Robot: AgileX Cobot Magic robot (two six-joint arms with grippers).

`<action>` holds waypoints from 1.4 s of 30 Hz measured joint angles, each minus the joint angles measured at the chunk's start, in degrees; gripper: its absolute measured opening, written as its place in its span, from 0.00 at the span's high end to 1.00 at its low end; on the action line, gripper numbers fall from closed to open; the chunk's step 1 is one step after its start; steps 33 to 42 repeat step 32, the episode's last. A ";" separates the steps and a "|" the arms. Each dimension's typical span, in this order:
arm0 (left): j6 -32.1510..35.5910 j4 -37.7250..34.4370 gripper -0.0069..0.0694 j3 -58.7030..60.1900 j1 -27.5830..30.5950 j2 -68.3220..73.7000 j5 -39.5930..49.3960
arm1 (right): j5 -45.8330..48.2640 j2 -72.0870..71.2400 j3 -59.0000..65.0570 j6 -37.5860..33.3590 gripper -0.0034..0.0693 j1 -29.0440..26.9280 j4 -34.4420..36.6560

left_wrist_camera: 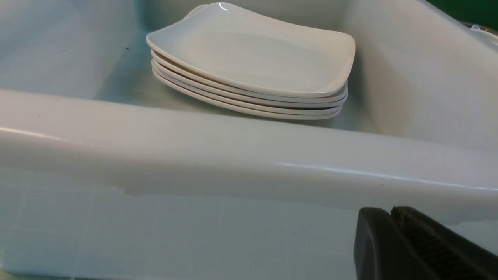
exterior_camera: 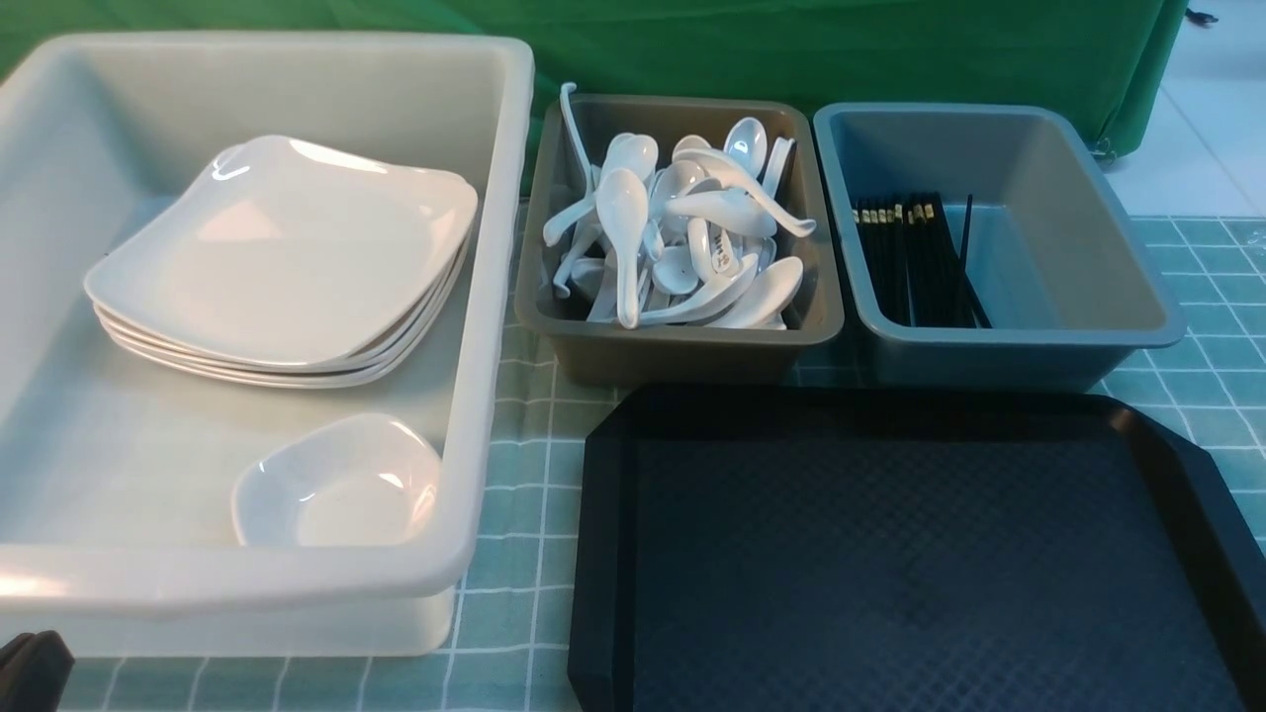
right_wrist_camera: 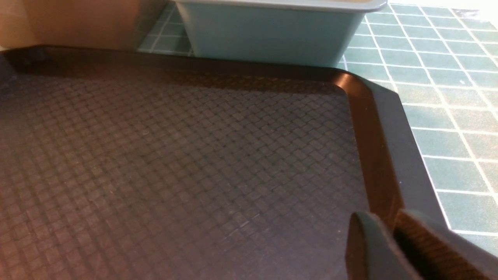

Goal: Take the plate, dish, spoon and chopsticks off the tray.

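Tray [exterior_camera: 920, 554] lies black and bare-floored on the checked table [exterior_camera: 514, 593]. Plate [exterior_camera: 287, 247] tops the stack in the white bin [exterior_camera: 495, 297], dish [exterior_camera: 336, 485] beside it. Spoon pile [exterior_camera: 673, 237] and chopsticks [exterior_camera: 915, 257] fill the grey bins. Left end effector [left_wrist_camera: 393, 217] is clenched, empty; right end effector [right_wrist_camera: 391, 229] holds nothing, its gap unclear.

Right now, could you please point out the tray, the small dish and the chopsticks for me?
tray [exterior_camera: 890, 554]: front view, on its bare textured floor.
small dish [exterior_camera: 336, 485]: front view, on its inner hollow.
chopsticks [exterior_camera: 915, 262]: front view, mid-length on the bundle.
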 joint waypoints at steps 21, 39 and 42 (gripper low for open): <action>-0.06 0.00 0.89 0.00 0.00 0.00 0.00 | -0.07 0.00 0.00 -0.01 0.68 0.00 0.00; -0.06 0.00 0.89 0.00 0.00 0.00 0.00 | -0.07 0.00 0.00 -0.01 0.66 0.00 0.00; -0.06 0.00 0.89 0.00 0.00 0.00 0.00 | -0.07 0.00 0.00 -0.01 0.66 0.00 0.00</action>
